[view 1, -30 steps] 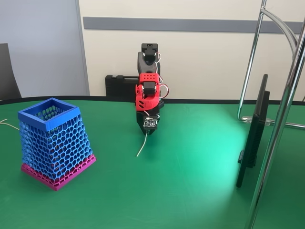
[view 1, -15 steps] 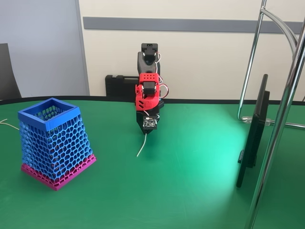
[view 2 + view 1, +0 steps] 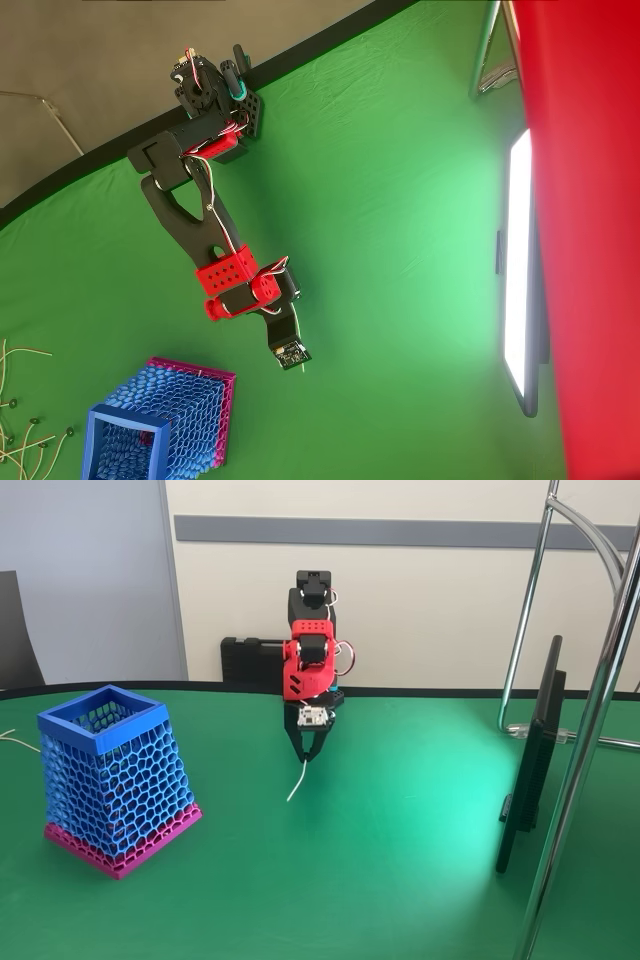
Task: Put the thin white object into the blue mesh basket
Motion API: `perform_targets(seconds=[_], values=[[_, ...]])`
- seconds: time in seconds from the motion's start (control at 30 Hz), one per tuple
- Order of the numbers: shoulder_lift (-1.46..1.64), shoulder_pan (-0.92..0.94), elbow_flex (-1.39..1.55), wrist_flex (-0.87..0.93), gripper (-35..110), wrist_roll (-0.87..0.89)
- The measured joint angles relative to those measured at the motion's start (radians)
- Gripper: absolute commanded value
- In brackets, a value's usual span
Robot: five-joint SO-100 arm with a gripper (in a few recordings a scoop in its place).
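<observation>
Presently my gripper point(image 3: 305, 757) is pinched on the top end of the stick point(image 3: 298, 783): slim, white, slightly curved, hanging to the green table point(image 3: 400, 860), well right of the basket point(image 3: 108, 778).

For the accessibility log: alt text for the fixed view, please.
A red and black arm's gripper pinches the top of a thin white object above a green table. A blue mesh basket stands apart at left.
</observation>
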Motion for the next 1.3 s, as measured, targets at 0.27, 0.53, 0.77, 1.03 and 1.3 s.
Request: perform_targets(seconds=[0.27,0.53,0.77,1.03,1.3], values=[[0.002,0.052,-0.272,0.009,3,0.018],[-0.031,0.106,-0.514,0.006,4,0.071],[-0.075,0.127,-0.632,-0.018,4,0.172],[-0.103,0.156,-0.741,-0.107,3,0.259],[-0.135,0.227,-0.850,-0.202,3,0.218]])
